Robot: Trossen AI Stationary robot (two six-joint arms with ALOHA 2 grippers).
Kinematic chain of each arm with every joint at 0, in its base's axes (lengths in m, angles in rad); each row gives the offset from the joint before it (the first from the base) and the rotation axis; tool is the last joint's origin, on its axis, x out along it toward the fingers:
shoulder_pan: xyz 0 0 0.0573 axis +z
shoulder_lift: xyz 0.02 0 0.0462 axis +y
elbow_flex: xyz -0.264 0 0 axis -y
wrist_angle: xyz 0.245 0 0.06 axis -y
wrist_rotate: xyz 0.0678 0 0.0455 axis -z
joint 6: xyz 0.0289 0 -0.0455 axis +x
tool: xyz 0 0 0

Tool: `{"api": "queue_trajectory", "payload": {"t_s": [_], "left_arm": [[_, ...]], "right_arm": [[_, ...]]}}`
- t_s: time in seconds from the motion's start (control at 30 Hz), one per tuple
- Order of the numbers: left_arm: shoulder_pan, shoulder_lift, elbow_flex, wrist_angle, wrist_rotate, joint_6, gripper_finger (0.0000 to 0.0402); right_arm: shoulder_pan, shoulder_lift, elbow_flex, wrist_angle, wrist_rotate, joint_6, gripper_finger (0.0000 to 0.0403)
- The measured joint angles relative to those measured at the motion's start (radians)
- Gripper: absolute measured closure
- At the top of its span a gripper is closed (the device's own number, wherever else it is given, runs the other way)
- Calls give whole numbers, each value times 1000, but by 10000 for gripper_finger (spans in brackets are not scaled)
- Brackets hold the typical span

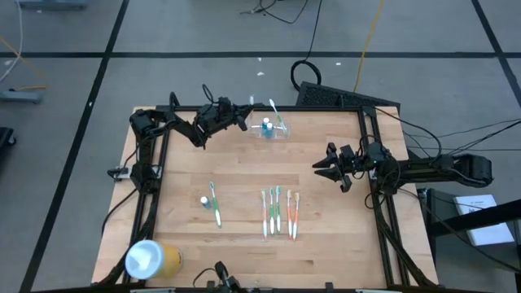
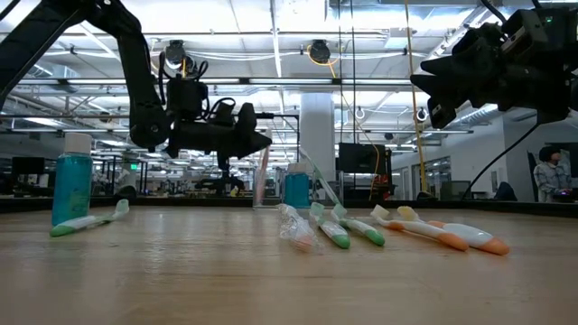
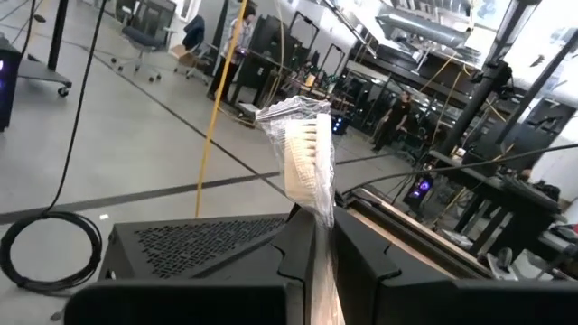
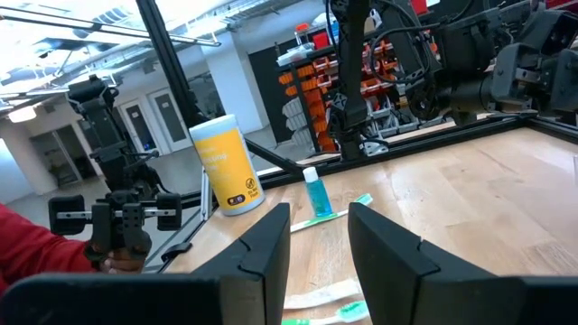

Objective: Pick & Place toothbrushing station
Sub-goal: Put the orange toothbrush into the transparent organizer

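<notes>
Here our left gripper (image 3: 321,248) was clamped on a wrapped toothbrush (image 3: 302,158), bristles up for slotting; the holder (image 1: 273,130) sat just beside it. Our right gripper (image 4: 318,236) waited, fingers apart.

Pale wooden tabletop (image 1: 326,203), black metal frame (image 1: 370,175), green, white and orange toothbrushes (image 1: 278,213), yellow cylinder with white end (image 1: 151,259), small blue bottle (image 2: 70,187), colourless see-through holder (image 1: 273,130).

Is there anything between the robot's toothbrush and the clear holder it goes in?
Nothing visible. The left tool is shut on a wrapped toothbrush and hangs just beside the see-through holder at the table's far edge.
</notes>
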Motion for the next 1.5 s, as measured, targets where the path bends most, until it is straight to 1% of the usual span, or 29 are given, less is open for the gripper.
{"api": "queue_trajectory", "payload": {"t_s": [0.17,0.3,0.6,0.67,0.77,0.87,1.1,1.23,1.4,1.5], "left_arm": [[0,0,0,0,-4,8,369],[0,0,0,-10,-47,57,369],[0,0,0,-7,-50,52,369],[0,0,0,-6,-61,40,369],[0,0,0,-6,-107,-18,365],[0,0,0,-6,-123,-21,346],[0,0,0,-6,-122,-8,275],[0,0,0,12,-120,1,241],[-1,-1,0,84,-119,28,218],[-1,-10,0,92,-119,27,211]], "right_arm": [[0,0,0,-3,0,0,298],[0,0,0,-9,0,-3,298],[0,0,0,-8,0,-3,298],[0,0,0,-8,0,-3,298],[0,0,0,-8,0,-3,298],[0,0,0,-8,0,-3,298],[0,0,0,-8,0,-3,298],[0,0,0,-8,0,-3,298],[0,0,0,-8,0,-1,298],[0,0,0,-8,0,0,298]]}}
